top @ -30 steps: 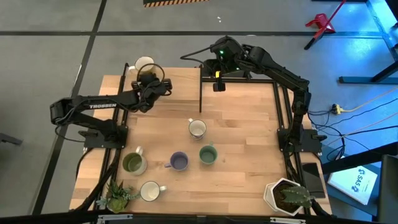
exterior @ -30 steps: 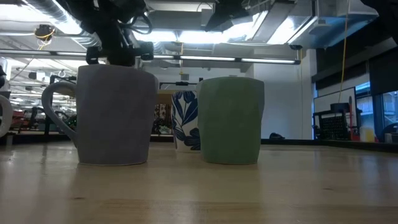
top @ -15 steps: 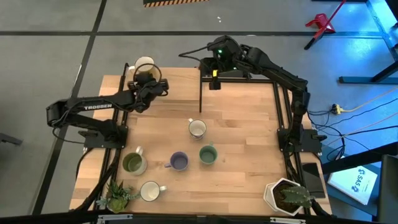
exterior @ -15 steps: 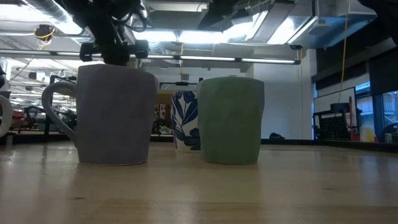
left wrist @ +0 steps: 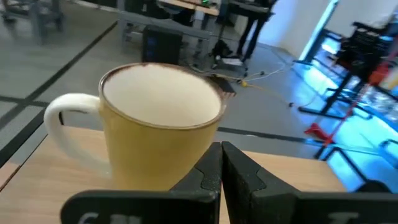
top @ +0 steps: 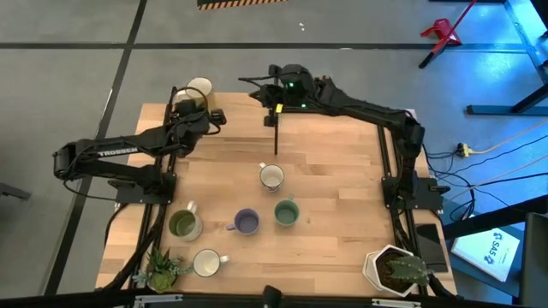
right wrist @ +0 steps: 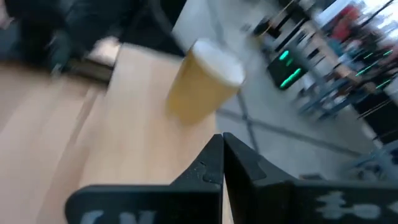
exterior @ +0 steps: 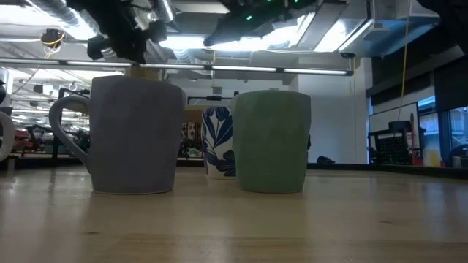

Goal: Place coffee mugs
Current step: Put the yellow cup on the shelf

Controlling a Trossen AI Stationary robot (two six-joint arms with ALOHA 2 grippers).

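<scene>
Both grippers, left and right, shut, the left one near yellow mug

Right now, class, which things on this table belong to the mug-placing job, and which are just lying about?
Job:
pale yellow mug
white mug
sage green mug
purple-blue mug
olive green mug
cream mug

Lying about:
small green plant
white plant pot
</scene>
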